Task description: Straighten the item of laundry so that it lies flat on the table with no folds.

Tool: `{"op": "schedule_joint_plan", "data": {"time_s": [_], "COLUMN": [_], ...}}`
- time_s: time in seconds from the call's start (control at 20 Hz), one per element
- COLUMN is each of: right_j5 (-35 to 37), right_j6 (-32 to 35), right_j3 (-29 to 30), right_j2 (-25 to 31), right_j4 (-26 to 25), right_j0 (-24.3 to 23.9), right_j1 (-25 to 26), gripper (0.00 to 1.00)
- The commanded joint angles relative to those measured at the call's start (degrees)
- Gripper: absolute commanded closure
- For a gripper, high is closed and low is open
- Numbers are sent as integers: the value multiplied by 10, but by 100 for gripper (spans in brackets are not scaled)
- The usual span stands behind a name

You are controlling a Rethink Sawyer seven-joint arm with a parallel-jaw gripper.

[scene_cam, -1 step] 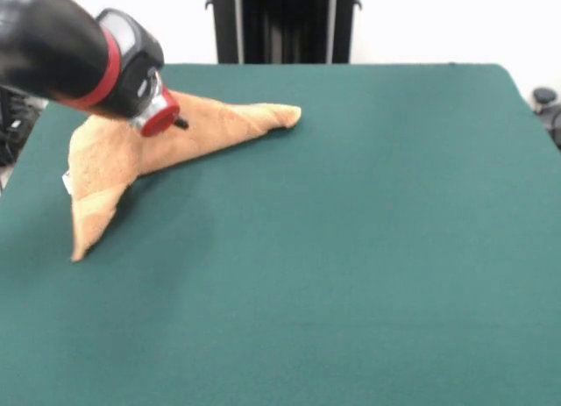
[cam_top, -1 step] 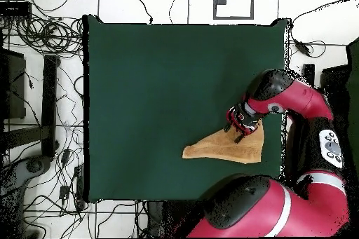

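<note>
Orange-tan terry towel [scene_cam, -1 step: 131, 156] [cam_top, -1 step: 228, 146], nubby looped pile, folded over on itself into a rough triangle with two long pointed arms: in the front view one tapers to a rounded tip toward the table's middle, the other runs down toward the near-left and ends in a narrow point. Thick doubled edges, a soft ridge along the upper fold. A small white label [scene_cam, -1 step: 67, 183] sticks out at its left edge. It lies in the front view's far-left part of the table [scene_cam, -1 step: 351, 248] [cam_top, -1 step: 154, 96], close to the edge; overhead it sits near the bottom-right corner. Table cover is dark green, matte, felt-like, flat and smooth, with rounded corners.

Gripper [scene_cam, -1 step: 166, 118] [cam_top, -1 step: 237, 130] sits over the towel's upper fold, at or above the cloth; contact unclear. Red collar, black tip, glossy black and red cylindrical arm [scene_cam, -1 step: 70, 51] [cam_top, -1 step: 301, 110] behind it. Jaws open.

Cables [cam_top, -1 step: 42, 33] tangle on the white floor beside the table overhead.
</note>
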Motion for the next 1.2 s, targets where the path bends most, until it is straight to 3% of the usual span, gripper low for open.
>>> {"op": "schedule_joint_plan", "data": {"time_s": [0.05,0.3,0.5,0.6,0.65,0.85,1.2], "right_j5": [87,89,20,-114,-229,-382,-360], "right_j6": [110,98,51,16,-4,-33,-81], "right_j3": [23,5,-29,-30,-19,4,-8], "right_j2": [-24,-31,-31,-30,-25,-10,8], "right_j4": [4,-2,-35,-77,-109,-161,-163], "right_j0": [31,31,23,21,19,10,0], "right_j1": [-12,-7,11,12,9,0,9], "gripper": [0,0,0,0,0,0,0]}}
